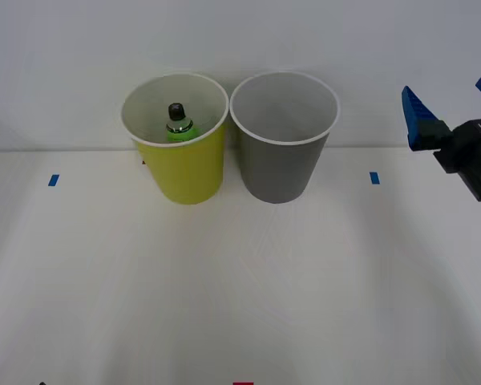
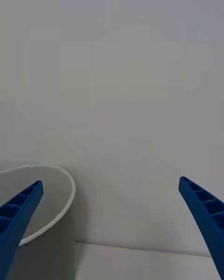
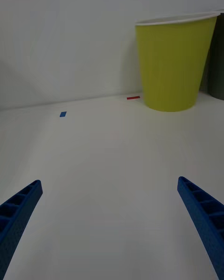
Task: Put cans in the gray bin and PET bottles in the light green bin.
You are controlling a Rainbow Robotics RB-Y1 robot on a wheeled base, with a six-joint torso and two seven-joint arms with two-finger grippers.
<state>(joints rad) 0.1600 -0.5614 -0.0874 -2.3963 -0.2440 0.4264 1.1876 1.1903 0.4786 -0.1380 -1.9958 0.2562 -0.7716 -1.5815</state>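
PET bottle (image 1: 179, 124) sits upright inside the light green bin (image 1: 184, 164); gray bin (image 1: 282, 160) just beside it looks empty. Right gripper (image 1: 451, 106) hangs raised to the right of the gray bin, fingers spread wide w/ nothing held; left gripper (image 3: 109, 224) is low over the table (image 1: 240, 289), also wide open & empty. No can on the table, so sorting looks done; best next move is prob. to pull the right arm back w/o clipping the gray rim.

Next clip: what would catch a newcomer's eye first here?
Two bins stand side by side at the back of the white table: the light green bin on the left with the PET bottle upright inside, and the gray bin on the right. The right gripper hangs open at the right edge, beside the gray bin.
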